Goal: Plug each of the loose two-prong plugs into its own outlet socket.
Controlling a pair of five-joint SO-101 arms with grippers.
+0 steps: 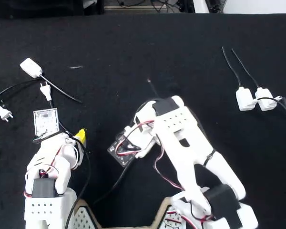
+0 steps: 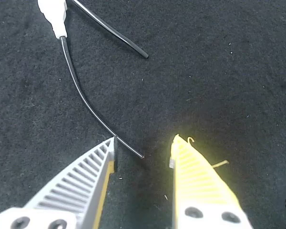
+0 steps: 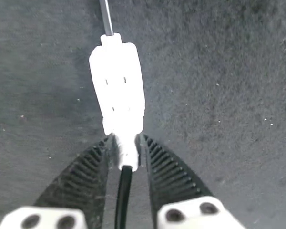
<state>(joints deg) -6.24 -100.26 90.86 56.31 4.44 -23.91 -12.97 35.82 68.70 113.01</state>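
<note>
My right gripper [image 3: 125,144] is shut on a white two-prong plug [image 3: 127,153] whose front is seated in a white outlet socket [image 3: 117,81] on the black cloth. In the high view the right arm [image 1: 181,129] stands at the centre and covers that pair. My left gripper [image 2: 143,157] hangs open over a thin black cable [image 2: 81,98] that runs up to a white plug body [image 2: 55,14]. Its yellow finger [image 1: 81,136] shows at the lower right in the left wrist view. Two loose plugs [image 1: 46,90] [image 1: 4,113] and a white socket [image 1: 31,67] lie at the far left.
Two white connector blocks [image 1: 245,98] [image 1: 264,98] with black leads lie at the far right. A second cable end [image 2: 145,56] lies beyond the left gripper. The black cloth [image 1: 133,43] covers the whole table, with bare room at the back centre.
</note>
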